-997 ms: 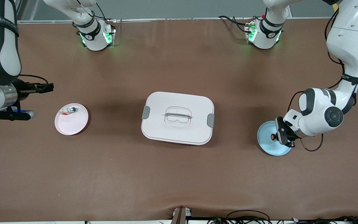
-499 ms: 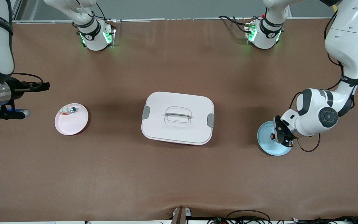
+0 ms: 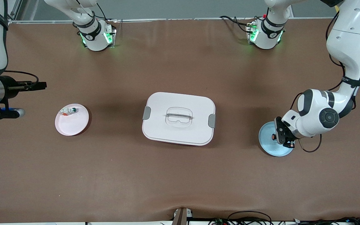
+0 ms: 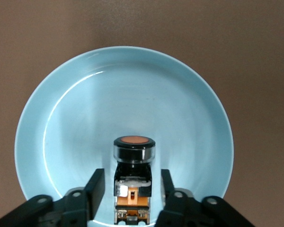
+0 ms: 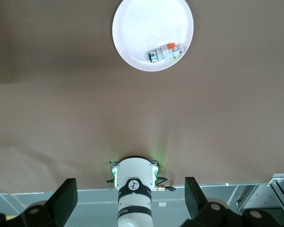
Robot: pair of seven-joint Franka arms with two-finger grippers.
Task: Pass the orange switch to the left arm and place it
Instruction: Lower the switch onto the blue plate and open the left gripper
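The step in hand looks like the first pickup. The left gripper (image 4: pixel 132 189) sits low over the round pale-blue plate (image 3: pixel 267 145) near the left arm's end of the desk, its jaws spread to either side of the orange switch (image 4: pixel 133 163), a tiny black push-button with a round orange cap that lies in that plate. A gap shows on each side of the switch body, so nothing is pinched yet.

The next move probably calls for closing squarely on the body, lifting, then carrying it around or above the large white lidded box with grey side clips (image 3: pixel 178 118) at the desk's middle.

The right gripper (image 5: pixel 128 201) is drawing back and up near the right arm's edge of the desk, its jaws spread wide and empty; the round pink plate (image 3: pixel 72 119) with a small white part with a green tip (image 3: pixel 69 110) lies nearby.

In the front view the left wrist hides most of the switch, and the lower parts of the fingers are cut off in the left wrist view.
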